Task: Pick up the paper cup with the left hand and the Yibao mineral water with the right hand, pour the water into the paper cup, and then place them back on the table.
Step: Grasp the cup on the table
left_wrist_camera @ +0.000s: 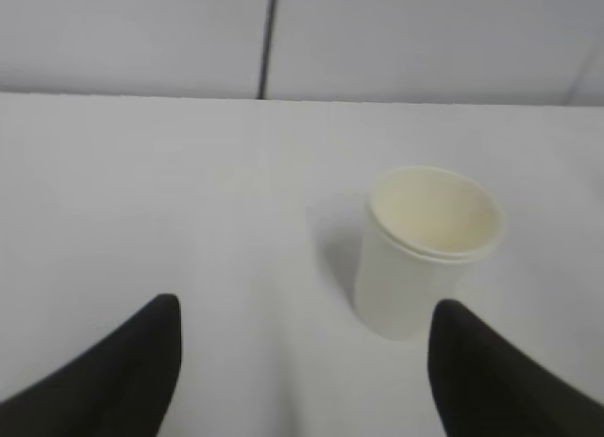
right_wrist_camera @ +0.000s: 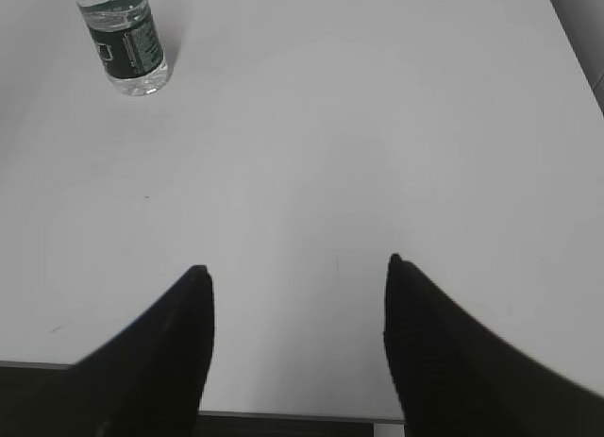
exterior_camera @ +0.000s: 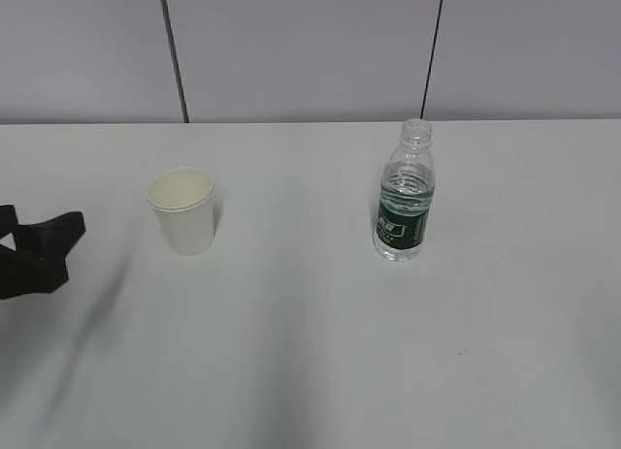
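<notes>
Cream paper cup (exterior_camera: 181, 210) stands upright at centre-left; uncapped, green-labelled Yibao mineral water (exterior_camera: 404, 193) stands upright at centre-right. Both rest on the white surface (exterior_camera: 310, 352), well apart. Left tool (left_wrist_camera: 302, 361) and right tool (right_wrist_camera: 297, 333) are spread and hold nothing.

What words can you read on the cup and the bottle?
Bottle: its dark green label carries white print, too small and blurred to read in the exterior view; the same holds in the right wrist view.
Paper cup: plain, no words or marks.
Table: no text or signs.
</notes>
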